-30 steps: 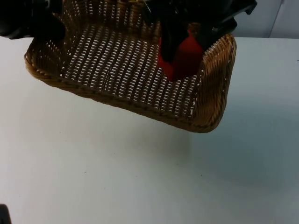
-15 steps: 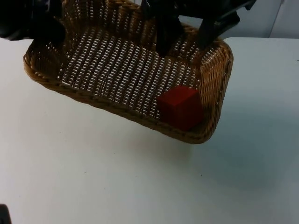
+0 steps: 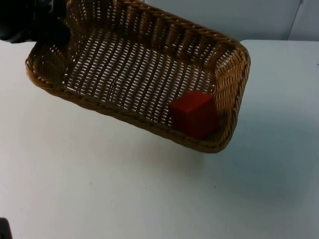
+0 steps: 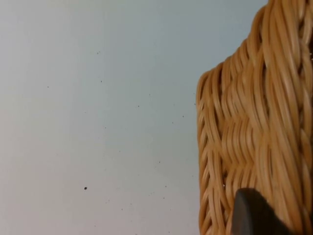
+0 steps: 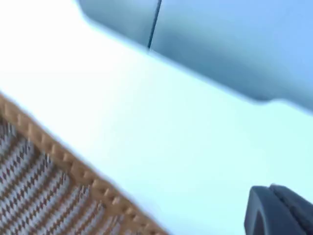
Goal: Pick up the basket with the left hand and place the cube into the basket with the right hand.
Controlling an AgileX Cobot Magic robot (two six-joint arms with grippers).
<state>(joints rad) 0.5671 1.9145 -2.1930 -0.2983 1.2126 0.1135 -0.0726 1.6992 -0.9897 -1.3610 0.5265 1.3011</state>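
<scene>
The red cube (image 3: 193, 113) lies inside the wicker basket (image 3: 124, 74), in its 4 o'clock corner against the wall. The right gripper (image 5: 279, 213) has lifted away since half a second ago; its fingers' state cannot be told. The left gripper (image 3: 47, 22) pinches the basket's rim at 10 o'clock, above the white table (image 3: 124, 189).

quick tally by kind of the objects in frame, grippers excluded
Wicker basket: 1, held off the table at its left end.
Red cube: 1, inside the basket, in its near right corner.
Total: 2.
</scene>
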